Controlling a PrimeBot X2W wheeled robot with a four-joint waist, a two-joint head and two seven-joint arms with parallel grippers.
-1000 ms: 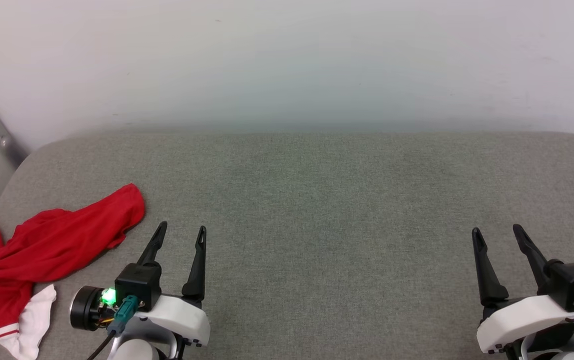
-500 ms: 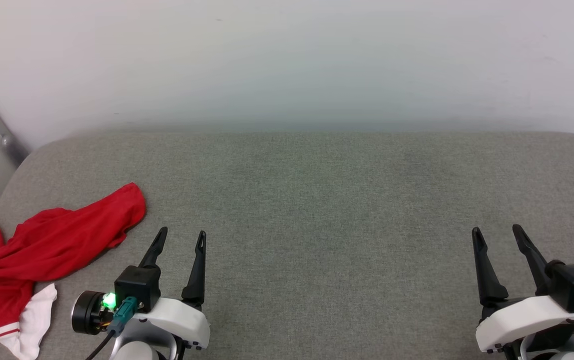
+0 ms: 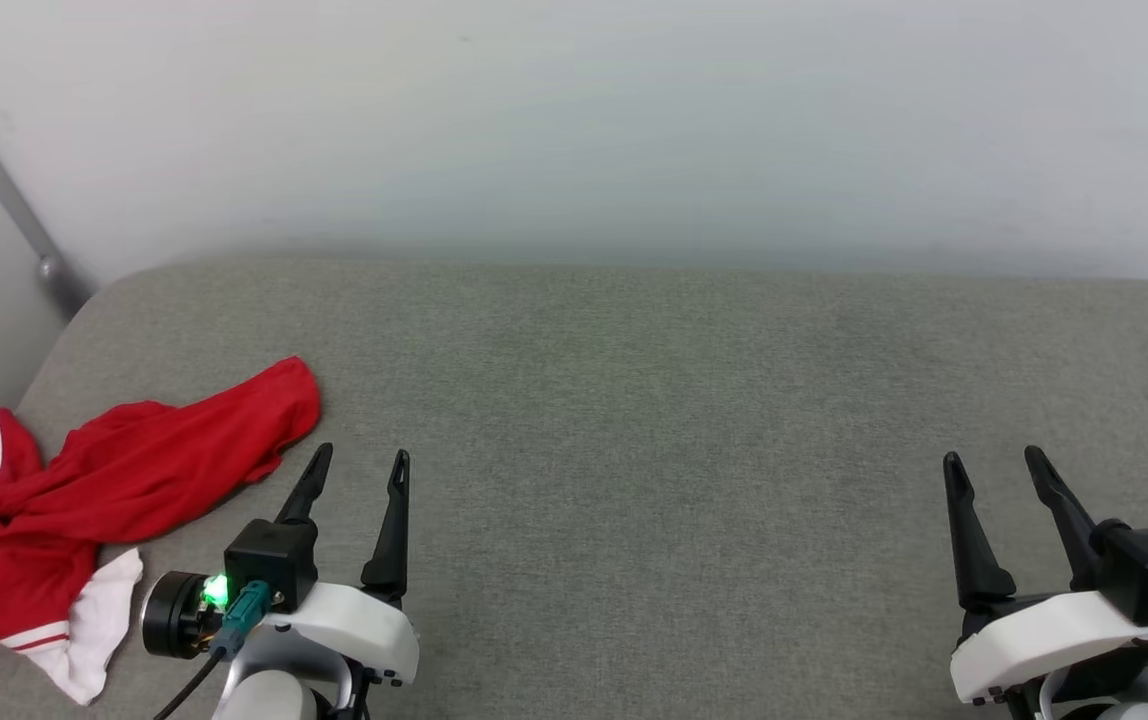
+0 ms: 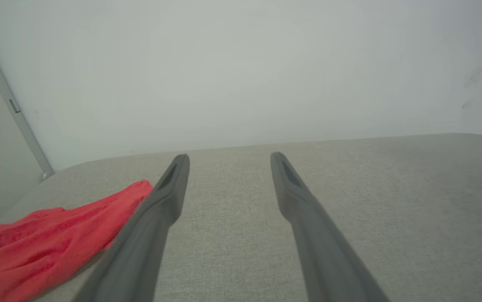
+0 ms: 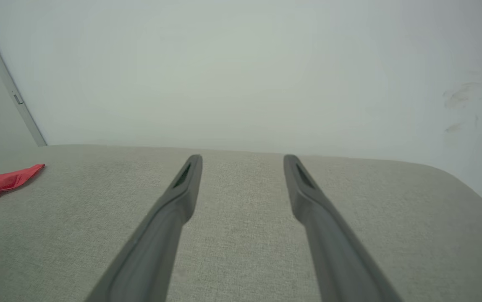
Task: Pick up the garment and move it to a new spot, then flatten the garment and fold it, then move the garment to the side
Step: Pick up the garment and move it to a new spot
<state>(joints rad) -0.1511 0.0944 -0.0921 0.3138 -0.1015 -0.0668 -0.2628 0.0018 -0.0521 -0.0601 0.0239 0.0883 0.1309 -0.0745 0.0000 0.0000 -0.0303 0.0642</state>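
Pickup is the step in hand, and you hold nothing yet. The crumpled red jersey T-shirt with white, red-striped sleeves (image 3: 134, 480) lies bunched at the left end of the padded grey woven-fabric worktop (image 3: 634, 400). Its nearest red flap is just beside your left pincer (image 3: 362, 455), ahead and to the left. That pincer is well above the worktop, its two dark fingers spread fairly wide and empty. The right pincer (image 3: 993, 457) sits well apart at the far right, equally spread and empty. Swing the left pincer leftward and tip it down onto a raised fold, not a flat patch, so one finger can slide beneath. Aim for a thick ridge; pinching the loose flap alone would likely drag the rest into a tangle.
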